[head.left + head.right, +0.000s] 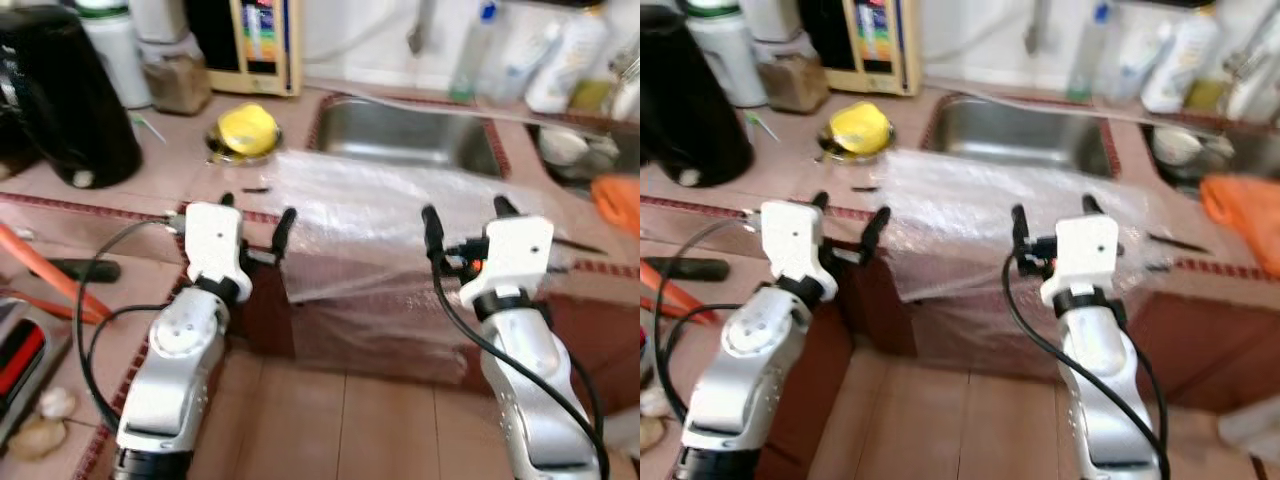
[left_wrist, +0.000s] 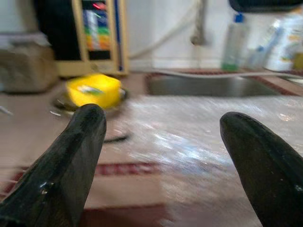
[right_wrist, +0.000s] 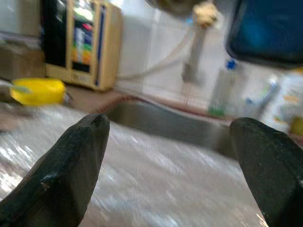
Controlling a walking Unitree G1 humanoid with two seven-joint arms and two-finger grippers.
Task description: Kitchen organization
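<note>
A sheet of clear plastic wrap lies over the tiled counter in front of the steel sink and hangs down over the counter's front edge. A yellow bowl rests on a small dish behind it to the left. My left gripper is held up at the counter's front edge, at the wrap's left corner, fingers open with nothing between them. My right gripper stands open over the right part of the wrap. In the left wrist view the bowl sits beyond the open fingers.
A black appliance and jars stand at the back left. Bottles line the wall behind the sink. An orange cloth lies at the right edge. A black-handled tool and an orange stick lie on the left counter. Below is tiled floor.
</note>
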